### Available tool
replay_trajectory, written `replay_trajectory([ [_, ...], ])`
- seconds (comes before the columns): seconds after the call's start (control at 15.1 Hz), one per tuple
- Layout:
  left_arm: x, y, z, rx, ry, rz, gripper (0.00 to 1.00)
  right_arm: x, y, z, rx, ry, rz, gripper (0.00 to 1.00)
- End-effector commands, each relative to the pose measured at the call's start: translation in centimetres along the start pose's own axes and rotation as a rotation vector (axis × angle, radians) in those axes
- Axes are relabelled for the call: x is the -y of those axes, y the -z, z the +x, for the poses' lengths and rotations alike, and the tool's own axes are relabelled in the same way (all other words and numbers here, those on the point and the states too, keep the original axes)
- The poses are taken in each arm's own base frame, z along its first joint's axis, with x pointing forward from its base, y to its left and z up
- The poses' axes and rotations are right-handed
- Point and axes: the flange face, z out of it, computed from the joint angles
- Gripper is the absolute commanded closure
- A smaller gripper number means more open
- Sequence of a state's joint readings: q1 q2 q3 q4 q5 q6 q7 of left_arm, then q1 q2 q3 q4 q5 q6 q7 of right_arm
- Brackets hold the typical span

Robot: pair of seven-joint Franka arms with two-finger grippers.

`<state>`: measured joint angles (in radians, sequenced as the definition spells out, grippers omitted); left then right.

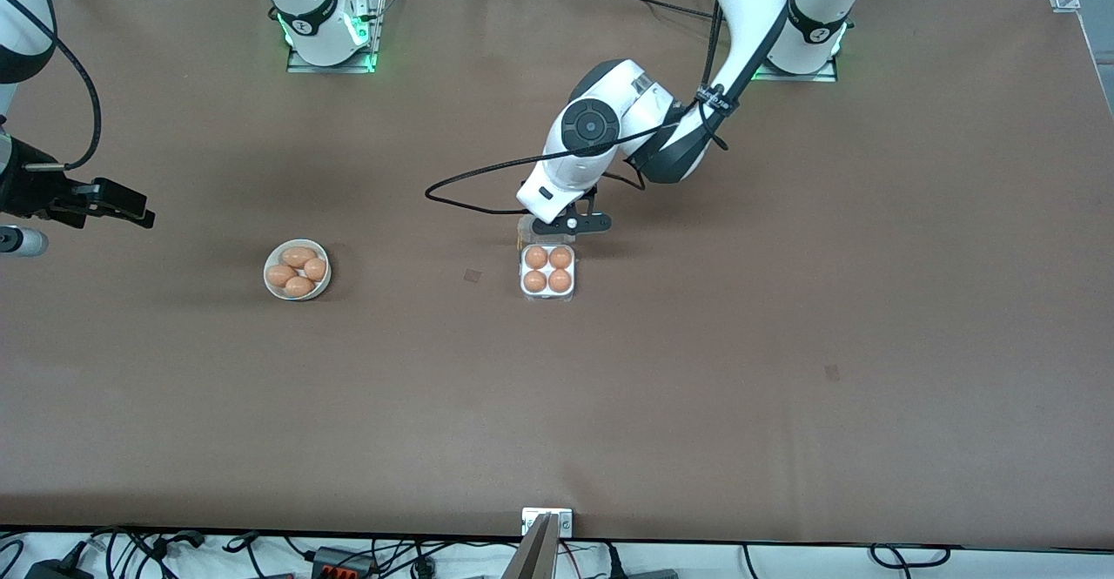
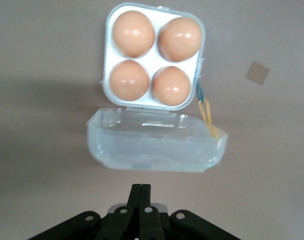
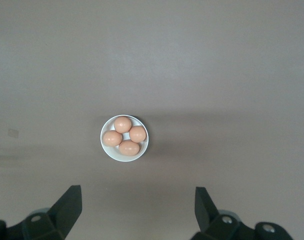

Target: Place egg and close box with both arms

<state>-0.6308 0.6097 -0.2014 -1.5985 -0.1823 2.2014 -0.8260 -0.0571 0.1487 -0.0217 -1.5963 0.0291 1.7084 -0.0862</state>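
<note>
The box (image 1: 547, 293) stands mid-table with its clear lid (image 1: 527, 231) open, lying flat on the side toward the robots' bases. Every cell holds a brown egg (image 1: 537, 257). The left wrist view shows the white tray (image 2: 151, 64), the eggs (image 2: 133, 32) and the lid (image 2: 157, 142). My left gripper (image 1: 574, 224) is shut and empty, low over the lid's free edge; its tips (image 2: 141, 187) stop just short of the lid. My right gripper (image 1: 122, 205) is open and empty, high over the right arm's end of the table, and also shows in the right wrist view (image 3: 137, 195).
A round white bowl (image 1: 267, 278) with several brown eggs sits toward the right arm's end, also seen in the right wrist view (image 3: 106, 150). A yellow band (image 2: 207, 112) hangs at the box's hinge corner. A small tape mark (image 1: 473, 276) lies between bowl and box.
</note>
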Motion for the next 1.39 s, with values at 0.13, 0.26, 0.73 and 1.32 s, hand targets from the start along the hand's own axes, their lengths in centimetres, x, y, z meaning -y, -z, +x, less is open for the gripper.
replay_trajectory([
  [0.13, 0.0, 0.4, 3.4, -0.112, 0.023, -0.088, 0.99, 0.1, 0.3, 0.2, 0.002, 0.018, 0.009, 0.0],
  [0.26, 0.5, 2.8, 5.2, -0.186, 0.006, -0.071, 0.99, 0.3, 0.3, 0.3, 0.001, 0.023, 0.009, 0.0],
  [0.73, 5.6, 10.8, 6.5, -0.096, -0.123, 0.059, 0.99, 0.3, 0.4, 0.2, 0.001, 0.024, 0.007, 0.0],
  [1.32, 19.2, 28.6, 11.2, 0.007, -0.254, 0.284, 0.66, 0.1, 0.3, 0.2, 0.004, 0.018, 0.008, 0.0],
])
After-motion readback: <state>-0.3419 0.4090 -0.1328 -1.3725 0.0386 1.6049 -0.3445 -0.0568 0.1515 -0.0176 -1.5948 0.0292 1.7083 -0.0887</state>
